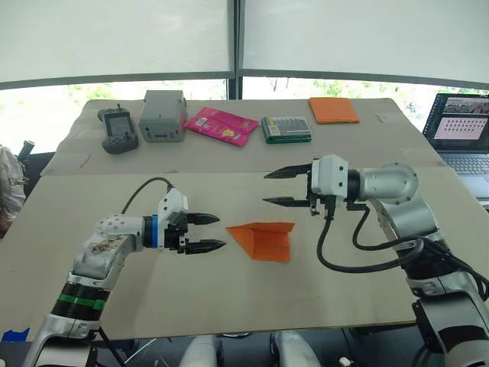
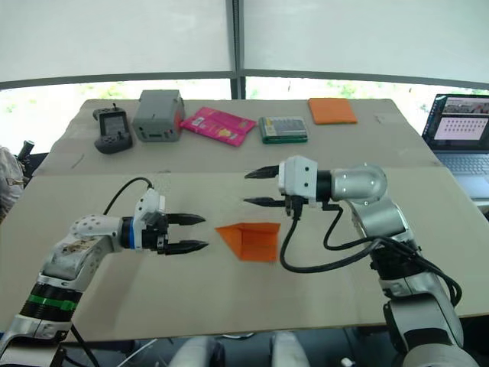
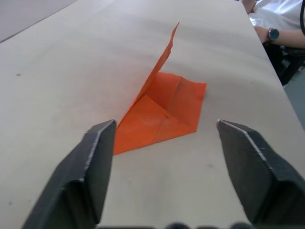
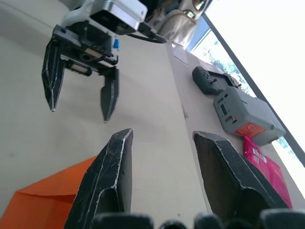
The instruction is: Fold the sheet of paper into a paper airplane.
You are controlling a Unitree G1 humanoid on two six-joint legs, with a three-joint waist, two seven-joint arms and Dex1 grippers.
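Thin bright-orange sheet of paper (image 1: 263, 240), part-folded into a wedge, lies on the pale counter (image 1: 229, 306) near centre, between the two arms. Point of the wedge faces left, square end right, so the long axis runs left-right. One flap stands up off the counter along the far edge; the rest lies flat.

Left pincer (image 1: 206, 232) is just left of the wedge tip, low, fingers spread wide and holding nothing, aimed straight along the paper's long axis. Not touching it.

Right pincer (image 1: 279, 187) is part open and empty, hanging above and slightly beyond the paper's right end, pointing left. It sits higher off the counter than the left one.

Judgement: left arm is nearer and in line with the tip; right has to drop and come nearer to pin the square end. The raised flap looks like the next thing to press or crease.
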